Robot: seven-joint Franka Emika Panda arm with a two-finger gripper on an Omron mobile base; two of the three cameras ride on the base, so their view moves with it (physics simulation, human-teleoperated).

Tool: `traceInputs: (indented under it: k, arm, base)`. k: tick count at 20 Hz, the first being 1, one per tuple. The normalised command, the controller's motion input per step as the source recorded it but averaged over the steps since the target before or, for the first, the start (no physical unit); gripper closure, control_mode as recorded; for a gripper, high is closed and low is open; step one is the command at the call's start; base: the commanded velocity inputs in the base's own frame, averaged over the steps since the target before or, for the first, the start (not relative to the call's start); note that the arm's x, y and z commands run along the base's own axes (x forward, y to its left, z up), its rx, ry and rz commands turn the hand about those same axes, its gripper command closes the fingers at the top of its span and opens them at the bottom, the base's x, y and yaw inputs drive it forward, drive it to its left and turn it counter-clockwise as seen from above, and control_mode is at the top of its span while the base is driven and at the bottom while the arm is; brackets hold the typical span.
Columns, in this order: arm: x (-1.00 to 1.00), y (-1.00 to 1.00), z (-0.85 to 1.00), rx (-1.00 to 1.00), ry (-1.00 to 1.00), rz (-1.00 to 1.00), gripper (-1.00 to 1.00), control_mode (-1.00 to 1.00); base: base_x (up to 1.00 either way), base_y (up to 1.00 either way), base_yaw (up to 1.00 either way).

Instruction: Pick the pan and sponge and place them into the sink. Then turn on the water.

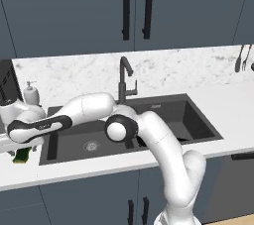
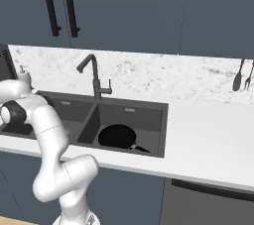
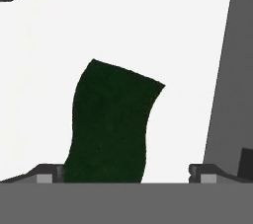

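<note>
One sink point(image 1: 163, 115) with two rectangular dark grey basins is set into the white table point(image 2: 208, 140). One round, shallow black pan point(image 2: 117, 136) lies flat in the right basin. One dark gooseneck faucet point(image 1: 124, 78) stands behind the divider. One sponge point(image 3: 111, 124), yellow-bodied with a dark green, matte, slightly curved scrubbing face turned up, rests on the table left of the sink; the left base view shows it point(image 1: 22, 156) under the hand. One claw point(image 3: 126, 176) hangs directly over it, jaws spread wide, one tip at the sponge's edge, gripping nothing. One white soap dispenser point(image 1: 31, 92) stands behind.
</note>
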Motion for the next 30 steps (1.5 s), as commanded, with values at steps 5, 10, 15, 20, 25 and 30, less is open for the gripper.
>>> traceInputs:
  k: [5,10,15,20,25,30]
  arm:
    - [0.00,0.15,-0.24,0.00,0.02,-0.02,-1.00,-1.00]
    - [0.00,0.07,-0.25,0.00,0.03,-0.02,-1.00,-1.00]
    - [0.00,0.01,-0.25,0.00,0.01,-0.02,-1.00,-1.00]
    - [0.00,0.00,-0.26,0.00,0.00,-0.01,1.00,-1.00]
    - [0.00,0.00,-0.34,0.00,0.03,-0.01,1.00,-1.00]
    - [-0.02,-0.08,-0.27,0.00,0.05,-0.01,1.00,-1.00]
  base:
    - [0.00,0.00,0.00]
    - [0.00,0.00,0.00]
    - [0.00,0.00,0.00]
    - [0.00,0.00,0.00]
    - [0.00,0.00,0.00]
    - [0.00,0.00,0.00]
